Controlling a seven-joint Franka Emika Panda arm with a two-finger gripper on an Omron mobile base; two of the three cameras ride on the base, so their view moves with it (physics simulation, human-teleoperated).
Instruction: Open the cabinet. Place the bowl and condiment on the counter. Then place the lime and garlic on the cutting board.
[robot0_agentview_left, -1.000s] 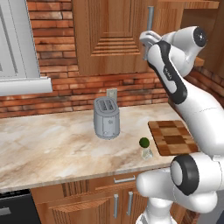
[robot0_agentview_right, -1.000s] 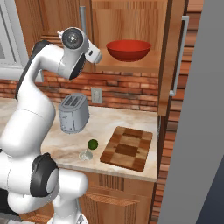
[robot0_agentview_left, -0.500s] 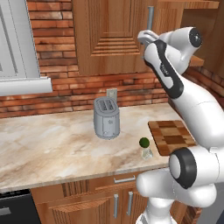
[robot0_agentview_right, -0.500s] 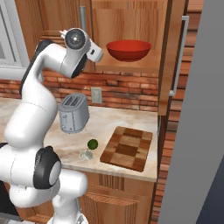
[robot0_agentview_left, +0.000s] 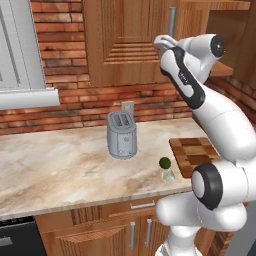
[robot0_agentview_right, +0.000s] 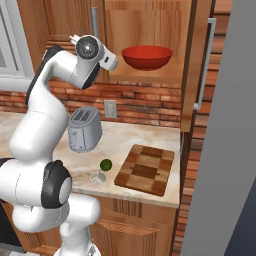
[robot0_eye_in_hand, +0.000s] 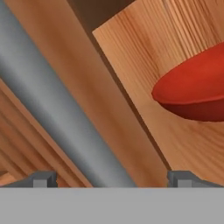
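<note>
The wooden wall cabinet (robot0_agentview_right: 135, 25) has its right door (robot0_agentview_right: 192, 60) swung open, and the red bowl (robot0_agentview_right: 147, 56) sits on the shelf inside. Its left door (robot0_agentview_left: 125, 45) is closed. My gripper (robot0_eye_in_hand: 111, 179) is open, and that door's silver bar handle (robot0_eye_in_hand: 57, 113) runs between its fingertips (robot0_eye_in_hand: 41, 178); the bowl (robot0_eye_in_hand: 197, 92) shows beyond. The gripper (robot0_agentview_left: 159, 42) is up beside the handle (robot0_agentview_left: 171, 22). On the counter (robot0_agentview_left: 60, 165) the lime (robot0_agentview_left: 164, 162) and the garlic (robot0_agentview_left: 167, 175) lie just left of the cutting board (robot0_agentview_left: 195, 156). The condiment is hidden.
A grey toaster (robot0_agentview_left: 121, 134) stands at the back of the counter under the closed door. A pale grey-white unit (robot0_agentview_left: 20, 55) hangs at far left. A tall grey panel (robot0_agentview_right: 225, 150) closes the right side. Lower cabinets (robot0_agentview_left: 125, 230) run under the counter.
My hand has crept slightly toward the closed door's handle while the arm's elbow shifted. The jaws stay wide, and nothing on the counter or shelf has moved.
</note>
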